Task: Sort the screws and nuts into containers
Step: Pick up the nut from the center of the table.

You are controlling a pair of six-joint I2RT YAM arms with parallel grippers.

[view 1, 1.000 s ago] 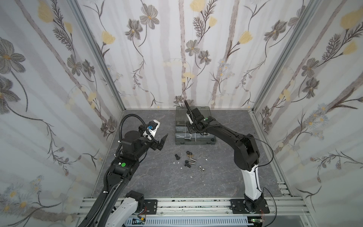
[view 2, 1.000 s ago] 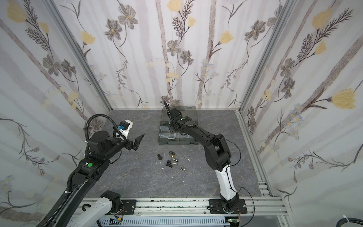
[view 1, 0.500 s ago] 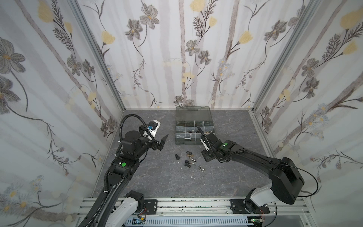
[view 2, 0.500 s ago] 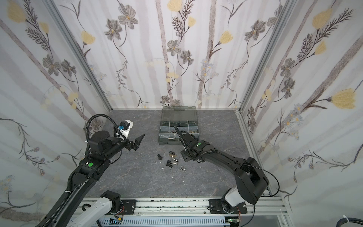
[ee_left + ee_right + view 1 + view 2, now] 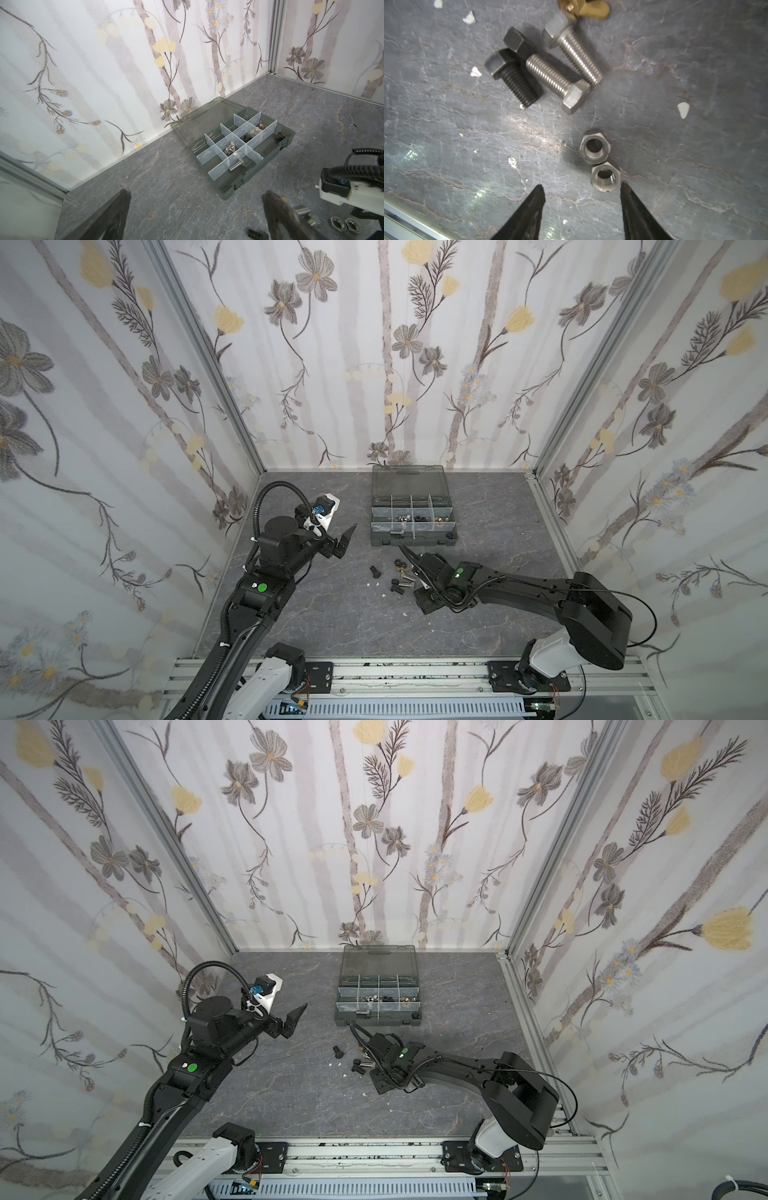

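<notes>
1. Hovering with right gripper (image 5: 581,187) parted, empty, one fingertip (image 5: 627,195) just beside a silver nut (image 5: 605,179), bore upward.
2. Holding left gripper (image 5: 196,195) wide, empty too.
3. Lying flat on table (image 5: 446,145): screws (image 5: 550,76), shafts nearly parallel, neighbouring heads opposed.

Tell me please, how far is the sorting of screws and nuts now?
Done: the organizer case holds one silver bolt, some shiny nuts and a brass piece. In hand: nothing; the right gripper hovers, jaws open, beside two loose nuts on the table. Left: those nuts, three bolts nearby, a wing nut and a lone black bolt.
</notes>
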